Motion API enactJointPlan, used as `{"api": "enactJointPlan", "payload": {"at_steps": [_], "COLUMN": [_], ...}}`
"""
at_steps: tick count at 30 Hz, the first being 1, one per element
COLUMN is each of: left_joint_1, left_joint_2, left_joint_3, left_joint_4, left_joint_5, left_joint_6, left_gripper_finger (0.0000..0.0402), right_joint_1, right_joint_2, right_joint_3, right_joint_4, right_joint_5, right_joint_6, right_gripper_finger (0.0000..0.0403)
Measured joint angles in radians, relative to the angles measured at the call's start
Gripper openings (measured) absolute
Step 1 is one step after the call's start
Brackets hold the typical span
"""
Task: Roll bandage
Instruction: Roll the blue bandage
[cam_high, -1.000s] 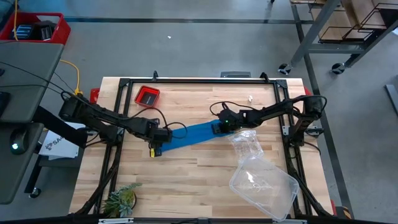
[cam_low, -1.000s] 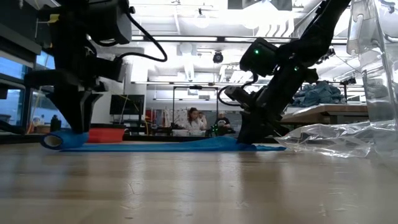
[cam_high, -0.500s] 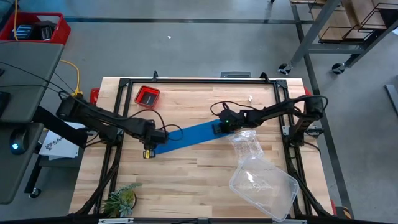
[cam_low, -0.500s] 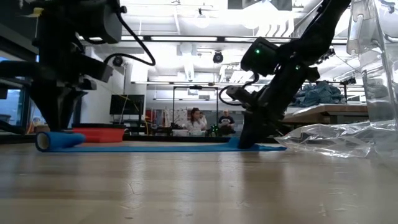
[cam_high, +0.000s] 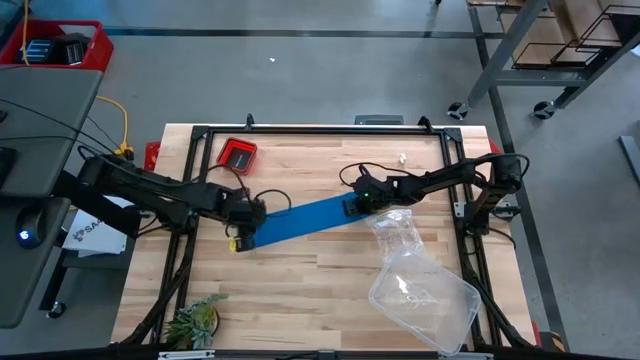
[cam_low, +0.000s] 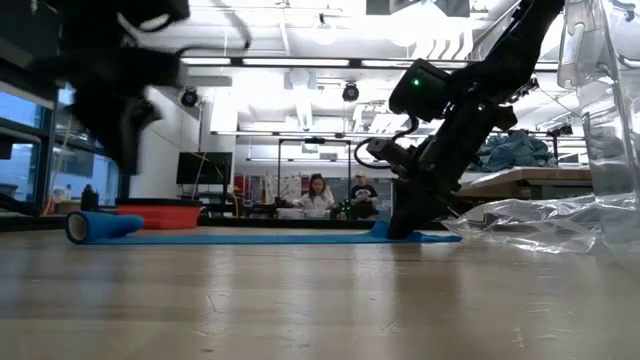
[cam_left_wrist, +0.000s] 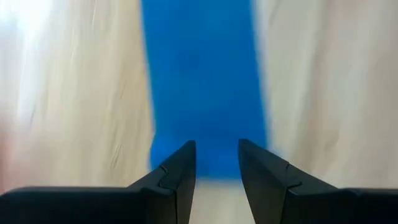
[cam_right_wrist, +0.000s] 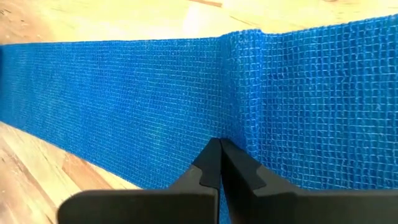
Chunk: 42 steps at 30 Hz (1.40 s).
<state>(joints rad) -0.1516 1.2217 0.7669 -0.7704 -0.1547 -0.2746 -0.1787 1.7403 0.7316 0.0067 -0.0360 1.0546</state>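
The bandage (cam_high: 300, 218) lies flat across the middle of the table (cam_high: 300, 290), its left end rolled. The left pincer (cam_high: 240, 232) hovers there, fingers apart and empty. The right pincer (cam_high: 352, 207), fingers together, presses the bandage's right end down.

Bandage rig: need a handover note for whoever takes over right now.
Left gripper: jaws partly open, holding nothing, lifted over the rolled end of the bandage.
Right gripper: jaws shut, pressed down on the bandage's other end, pinning it near the plastic bag.
Bandage: lies flat, running diagonally across the table; only a small roll is started at the left end.
Done: first turns rolled.
Left: roll the rest of the strip toward the right gripper, then release the pinned end.
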Motion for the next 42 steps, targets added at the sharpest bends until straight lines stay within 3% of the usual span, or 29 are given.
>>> {"api": "enactJointPlan", "payload": {"at_steps": [3, 6, 13, 24, 31, 42], "left_joint_1": [0.002, 0.018, 0.036, 0.036, 0.033, 0.035], "left_joint_2": [0.038, 0.104, 0.222, 0.218, 0.158, -0.05], "left_joint_3": [0.001, 0.001, 0.0, -0.001, -0.001, 0.0], "left_joint_4": [0.127, 0.145, 0.062, -0.033, -0.082, -0.105], "left_joint_5": [0.022, 0.024, 0.052, 0.042, 0.046, -0.005], "left_joint_6": [0.069, 0.097, 0.055, 0.041, 0.041, -0.012], "left_gripper_finger": [0.011, 0.0104, 0.0093, 0.0046, 0.0016, 0.0011], "right_joint_1": [0.0, 0.0, 0.0, 0.0, 0.0, 0.0], "right_joint_2": [0.0, 0.0, 0.0, -0.001, -0.001, -0.001], "right_joint_3": [0.0, 0.0, 0.0, 0.0, 0.001, 0.001], "right_joint_4": [0.003, 0.008, 0.01, 0.014, 0.016, 0.016], "right_joint_5": [-0.001, -0.001, -0.001, -0.002, -0.002, -0.002], "right_joint_6": [0.0, 0.0, -0.006, -0.008, -0.01, -0.016], "right_gripper_finger": [0.0, 0.0, 0.0, 0.0, 0.0, 0.0]}}
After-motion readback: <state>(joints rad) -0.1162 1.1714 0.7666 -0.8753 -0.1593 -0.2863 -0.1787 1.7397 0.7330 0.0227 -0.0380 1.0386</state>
